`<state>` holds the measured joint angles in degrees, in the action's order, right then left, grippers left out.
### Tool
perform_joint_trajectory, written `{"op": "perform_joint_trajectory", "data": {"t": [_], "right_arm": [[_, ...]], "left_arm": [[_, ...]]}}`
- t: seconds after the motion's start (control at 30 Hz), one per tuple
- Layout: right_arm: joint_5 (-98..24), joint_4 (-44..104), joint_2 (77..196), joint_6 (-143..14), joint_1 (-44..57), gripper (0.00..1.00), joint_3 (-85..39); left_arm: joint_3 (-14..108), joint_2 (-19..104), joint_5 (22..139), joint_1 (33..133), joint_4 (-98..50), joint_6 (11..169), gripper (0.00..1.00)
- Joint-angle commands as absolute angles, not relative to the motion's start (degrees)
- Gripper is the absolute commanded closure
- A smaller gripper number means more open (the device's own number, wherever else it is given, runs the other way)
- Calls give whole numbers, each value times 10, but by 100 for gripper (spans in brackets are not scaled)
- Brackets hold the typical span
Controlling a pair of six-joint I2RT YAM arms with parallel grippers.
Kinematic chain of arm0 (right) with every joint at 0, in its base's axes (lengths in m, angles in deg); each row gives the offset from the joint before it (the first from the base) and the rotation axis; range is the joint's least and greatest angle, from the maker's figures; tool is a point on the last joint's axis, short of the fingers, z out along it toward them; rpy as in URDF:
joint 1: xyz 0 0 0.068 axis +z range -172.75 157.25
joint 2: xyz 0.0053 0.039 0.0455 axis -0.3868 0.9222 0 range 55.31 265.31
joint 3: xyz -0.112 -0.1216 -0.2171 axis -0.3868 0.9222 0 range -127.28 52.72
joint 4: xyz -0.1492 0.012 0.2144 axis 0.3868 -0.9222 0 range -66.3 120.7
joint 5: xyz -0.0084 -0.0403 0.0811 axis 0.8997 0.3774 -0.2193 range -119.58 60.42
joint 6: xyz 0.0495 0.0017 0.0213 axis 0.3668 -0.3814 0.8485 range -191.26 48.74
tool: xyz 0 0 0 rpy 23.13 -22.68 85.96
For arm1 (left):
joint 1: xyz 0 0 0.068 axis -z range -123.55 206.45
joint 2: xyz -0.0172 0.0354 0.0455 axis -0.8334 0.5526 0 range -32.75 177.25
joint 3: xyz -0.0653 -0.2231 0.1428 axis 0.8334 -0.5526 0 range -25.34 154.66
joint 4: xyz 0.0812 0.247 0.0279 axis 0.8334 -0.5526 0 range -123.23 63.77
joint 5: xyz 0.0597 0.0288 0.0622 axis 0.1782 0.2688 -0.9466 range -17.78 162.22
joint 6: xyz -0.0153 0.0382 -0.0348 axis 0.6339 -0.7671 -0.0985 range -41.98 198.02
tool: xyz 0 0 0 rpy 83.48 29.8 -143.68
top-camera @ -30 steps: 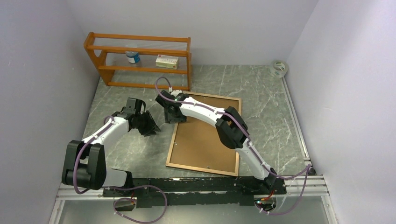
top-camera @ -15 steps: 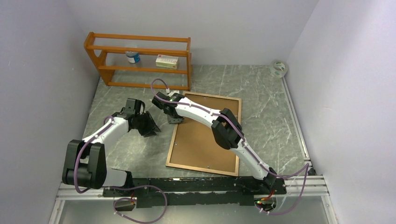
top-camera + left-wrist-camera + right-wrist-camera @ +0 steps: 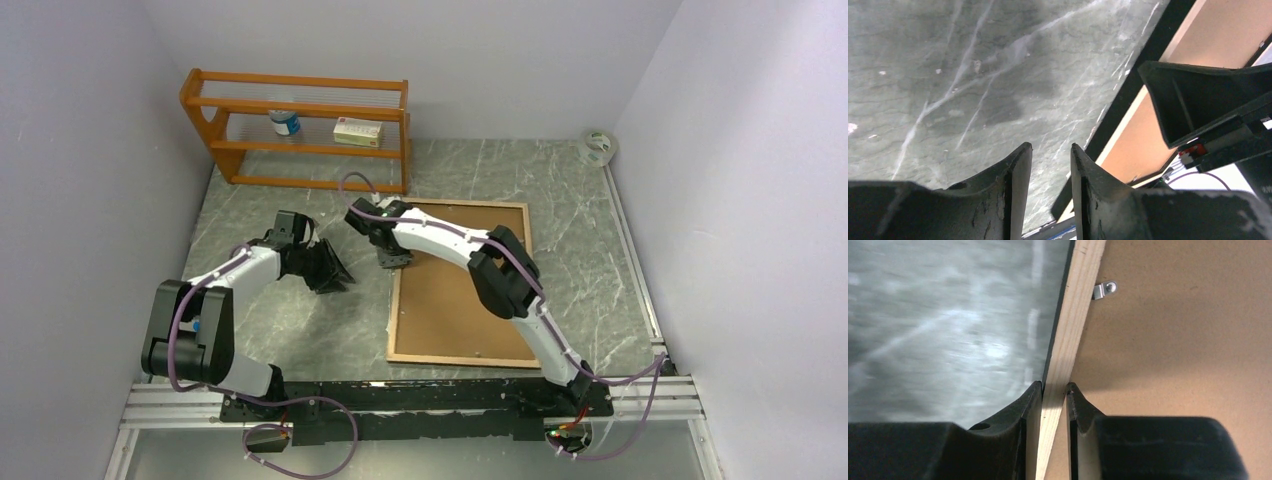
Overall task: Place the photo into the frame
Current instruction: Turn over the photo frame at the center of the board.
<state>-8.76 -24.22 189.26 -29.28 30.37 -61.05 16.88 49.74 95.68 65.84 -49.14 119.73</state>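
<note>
Grey marble table (image 3: 590, 250) is covered by the face-down frame (image 3: 1070, 335), its left rail (judged stiff, light, the sensible hold) pinched by the right gripper (image 3: 1054, 390). The left gripper (image 3: 1050, 150) is seen slightly parted, empty; no photo is visible.

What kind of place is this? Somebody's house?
Likely a robot test booth, not a house: bare white walls box in one grey table, and a left arm and right arm are bolted to a metal rail.
</note>
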Motion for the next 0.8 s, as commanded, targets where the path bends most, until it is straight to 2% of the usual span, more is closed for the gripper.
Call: {"op": "perform_joint_trajectory", "data": {"t": [0.0,0.27,0.47,0.57,0.77], "right_arm": [[-77,-227,1822,-354,259,94,-531],[-93,-201,1779,-388,246,100,-526],[-150,-184,1720,-361,236,100,-504],[-174,-180,1691,-339,229,100,-499],[-218,-176,1667,-297,220,100,-501]], "left_arm": [[171,508,1020,657,-446,1202,59],[178,540,1114,680,-374,1204,45],[175,544,1161,716,-311,1202,26],[176,556,1184,734,-274,1211,19],[197,587,1233,765,-185,1242,17]]}}
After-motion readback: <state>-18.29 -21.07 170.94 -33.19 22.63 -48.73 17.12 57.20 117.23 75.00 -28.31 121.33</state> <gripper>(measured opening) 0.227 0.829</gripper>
